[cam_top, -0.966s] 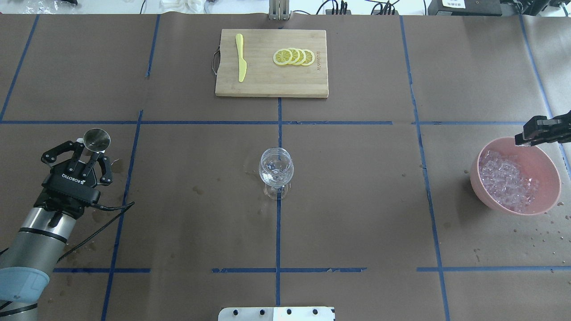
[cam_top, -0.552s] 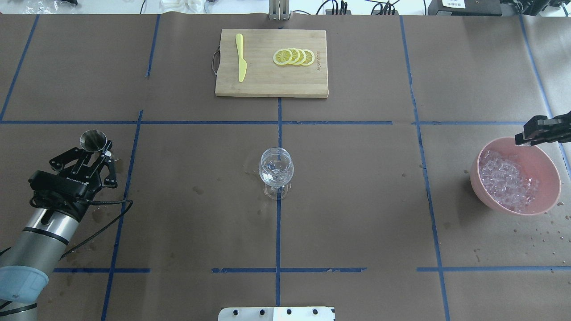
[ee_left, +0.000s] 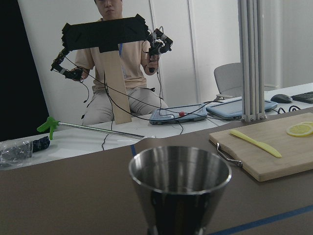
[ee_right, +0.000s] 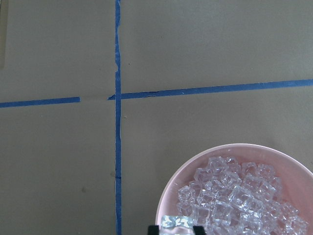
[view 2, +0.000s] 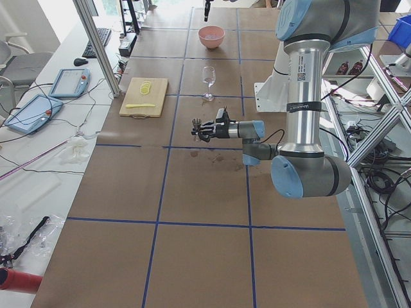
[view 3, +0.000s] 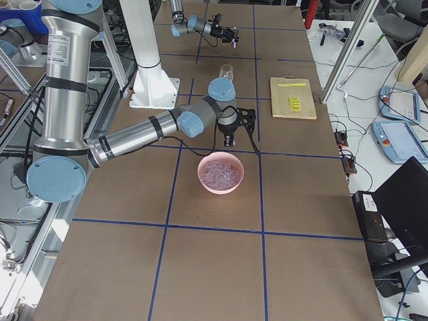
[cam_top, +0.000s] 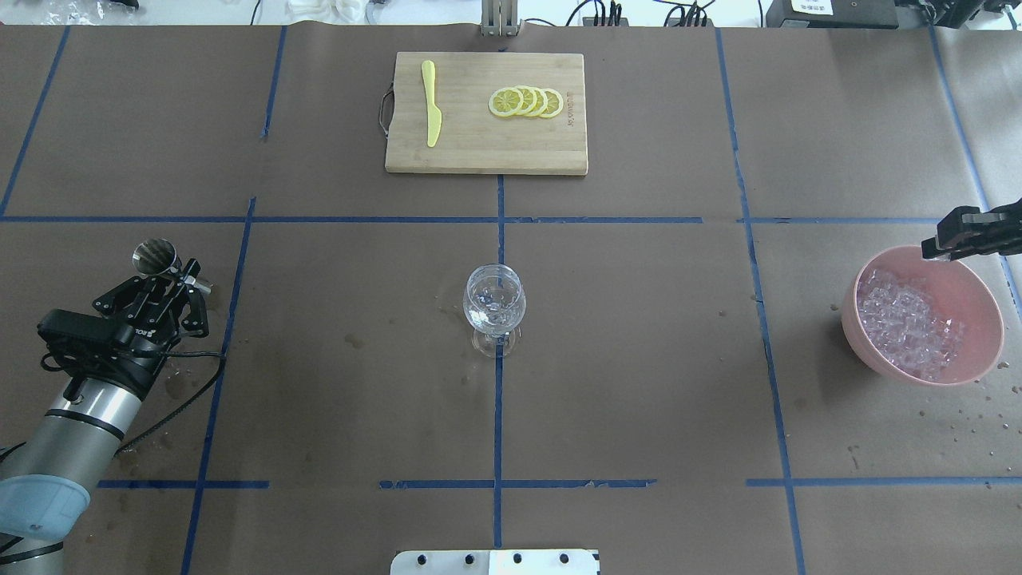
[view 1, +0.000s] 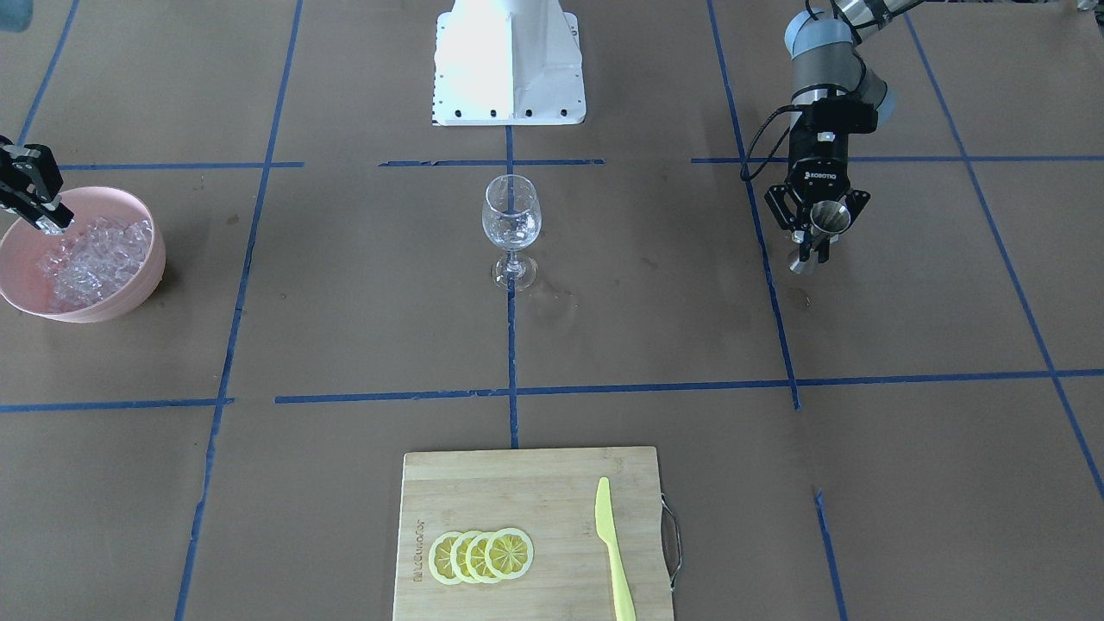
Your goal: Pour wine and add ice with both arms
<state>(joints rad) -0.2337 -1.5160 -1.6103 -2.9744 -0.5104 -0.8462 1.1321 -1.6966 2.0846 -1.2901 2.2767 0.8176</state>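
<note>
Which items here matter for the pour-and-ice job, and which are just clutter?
In play: left gripper with jigger, stemmed glass, right gripper gripping an ice cube, pink bowl of ice.
Idle: cutting board, lemon slices, yellow knife.

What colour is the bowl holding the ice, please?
Pink; the bowl shows best in the overhead exterior view.

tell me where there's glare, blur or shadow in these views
Front-facing view: the white base is blown out, no surface detail. Left wrist view: the jigger is sharp up close, with a black band down the view's left edge. Right wrist view: the ice is crisp with small glints. Overhead view: the bowl throws a soft shadow toward the view's left.
</note>
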